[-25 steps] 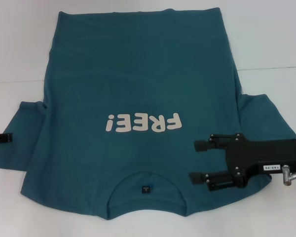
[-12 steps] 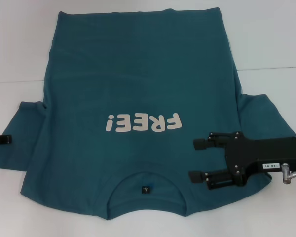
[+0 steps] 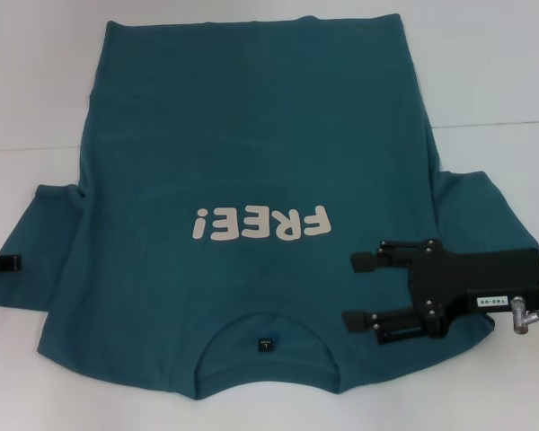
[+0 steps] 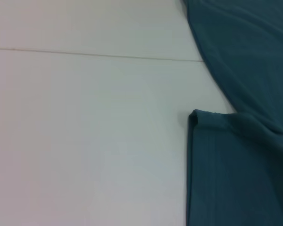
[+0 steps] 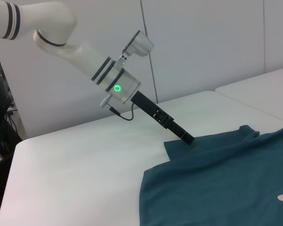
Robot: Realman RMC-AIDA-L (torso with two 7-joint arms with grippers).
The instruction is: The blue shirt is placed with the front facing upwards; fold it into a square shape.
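You're at the start: the blue shirt (image 3: 251, 180) lies flat on the white table (image 3: 494, 72), print up, collar nearest, nothing folded. Your right gripper (image 3: 361, 289), fingers wide, hovers over the right shoulder; your left gripper (image 3: 9, 263) meets the left sleeve, its fingers unreadable.

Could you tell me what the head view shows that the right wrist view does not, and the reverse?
Only the head view shows the right tool, open over the blue shirt near its right shoulder, plus the whole "FREE!" print, the collar and the neck label. Only the right wrist view shows the left arm reaching down to the left sleeve's edge, with the wall behind. Both share the shirt, the left tool at that sleeve, and the white table.
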